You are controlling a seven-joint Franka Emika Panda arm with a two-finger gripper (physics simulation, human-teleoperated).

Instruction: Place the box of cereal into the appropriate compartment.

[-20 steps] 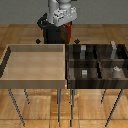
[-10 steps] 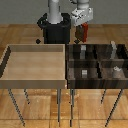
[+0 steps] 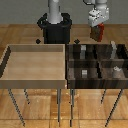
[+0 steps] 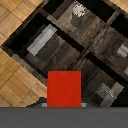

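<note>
Carried rightward, hand (image 3: 97, 26) grips cereal box (image 3: 97, 32) above organizer (image 3: 95, 63).

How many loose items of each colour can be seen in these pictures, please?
Red: 1, the box of cereal, held in the gripper.
Grey: 4, all in the dark compartment tray: a long block, a round piece, a small block and an edge block.
Total: 5.
</note>
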